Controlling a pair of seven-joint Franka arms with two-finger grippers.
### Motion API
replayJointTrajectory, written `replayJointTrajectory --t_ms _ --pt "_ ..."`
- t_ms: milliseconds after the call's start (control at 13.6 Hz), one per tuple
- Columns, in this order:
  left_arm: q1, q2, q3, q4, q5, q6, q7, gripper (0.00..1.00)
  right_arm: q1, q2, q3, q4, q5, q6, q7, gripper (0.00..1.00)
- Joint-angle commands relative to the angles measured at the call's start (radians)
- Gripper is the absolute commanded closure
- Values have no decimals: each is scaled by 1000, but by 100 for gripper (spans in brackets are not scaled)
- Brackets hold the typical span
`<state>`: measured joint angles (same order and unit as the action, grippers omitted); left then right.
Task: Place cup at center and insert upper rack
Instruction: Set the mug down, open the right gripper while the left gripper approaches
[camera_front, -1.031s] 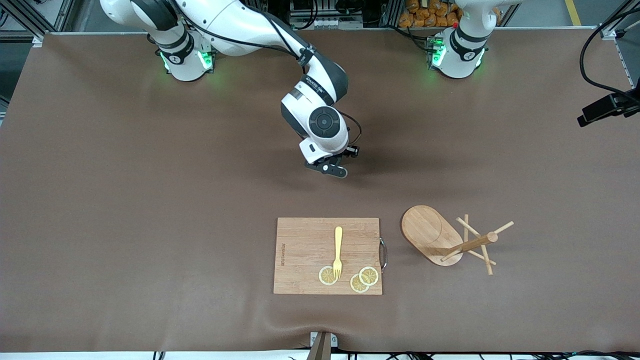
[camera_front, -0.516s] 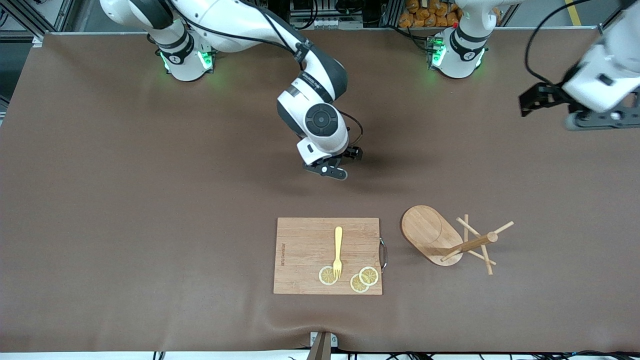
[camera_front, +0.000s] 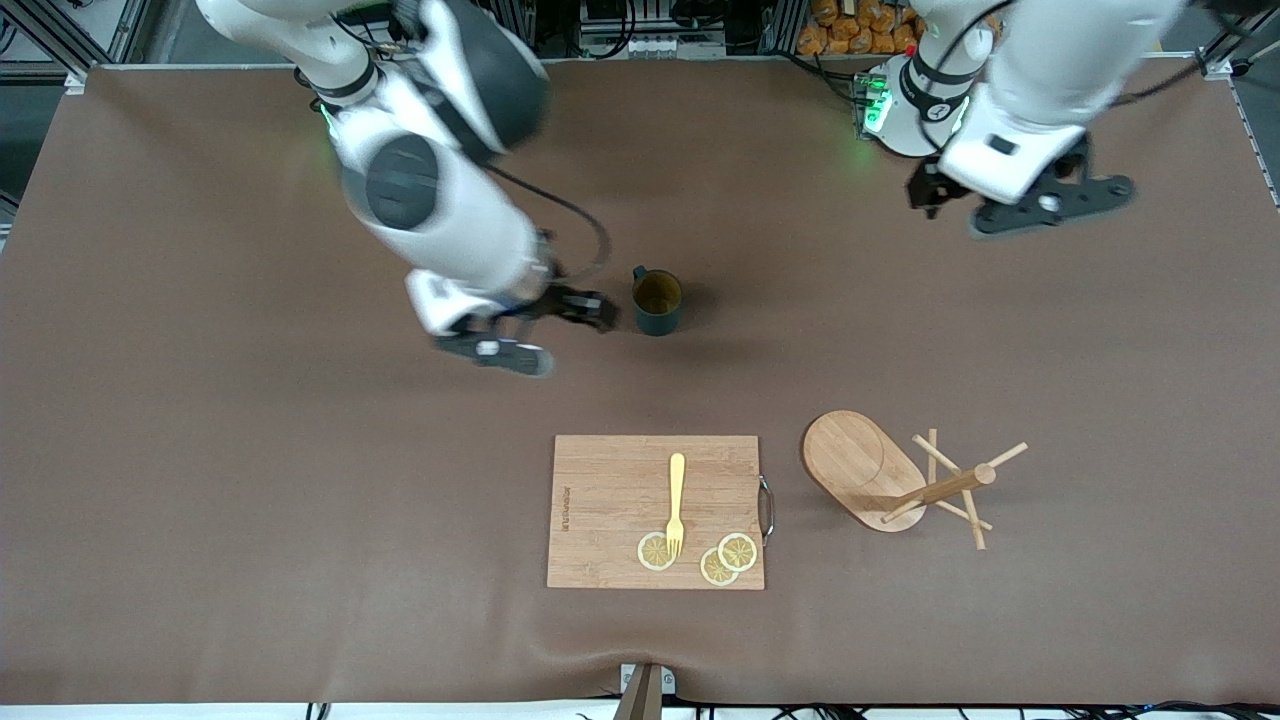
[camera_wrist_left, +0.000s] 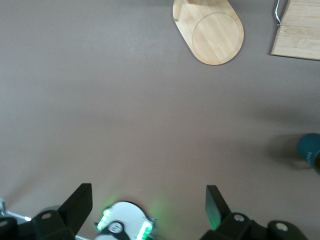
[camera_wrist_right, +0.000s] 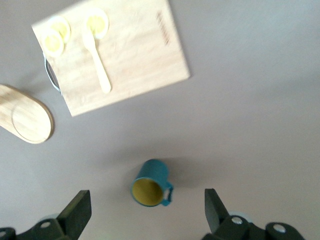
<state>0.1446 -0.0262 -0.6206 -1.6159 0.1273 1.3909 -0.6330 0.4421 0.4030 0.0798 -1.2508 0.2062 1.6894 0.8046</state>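
The dark teal cup (camera_front: 657, 300) stands upright on the bare mat near the table's middle, its yellowish inside showing (camera_wrist_right: 151, 183). My right gripper (camera_front: 500, 355) hangs open and empty above the mat beside the cup, toward the right arm's end. In the right wrist view the cup sits apart from its fingers (camera_wrist_right: 77, 212). The upper rack (camera_front: 905, 480), a light wooden mug tree, stands upright nearer the front camera, its oval base (camera_wrist_left: 212, 32) flat on the mat. My left gripper (camera_front: 1050, 205) is open and empty, up in the air close to the left arm's base.
A rectangular wooden cutting board (camera_front: 610, 490) lies beside the rack toward the right arm's end, carrying a yellow fork (camera_front: 676, 500) and lemon slices (camera_front: 737, 551). The left arm's base (camera_wrist_left: 125, 225) shows between the left fingers.
The right gripper has risen and pulled away toward the right arm's end, uncovering the cup on the mat. The left arm has swung in from the table's edge toward its base.
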Motion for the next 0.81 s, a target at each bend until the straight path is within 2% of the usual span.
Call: replayJointTrajectory --t_ms 0,221,442,589,737 --pt "4 -8 -76 -24 32 8 -153 0 -132 -113 18 -50 -62 -51 -134 0" --pt "3 20 -171 -24 63 11 -293 0 -242 -190 18 -70 -192 -92 -406 0" --pt "-2 35 -237 -24 64 28 -478 0 -382 -242 9 -105 -208 -83 -658 0" --pt "-19 54 -284 -24 69 51 -598 0 -434 -295 -53 -177 -205 -56 -779 0" --pt "-116 89 -289 -25 141 53 -701 0 -477 -374 -72 -267 -205 -31 -892 0"
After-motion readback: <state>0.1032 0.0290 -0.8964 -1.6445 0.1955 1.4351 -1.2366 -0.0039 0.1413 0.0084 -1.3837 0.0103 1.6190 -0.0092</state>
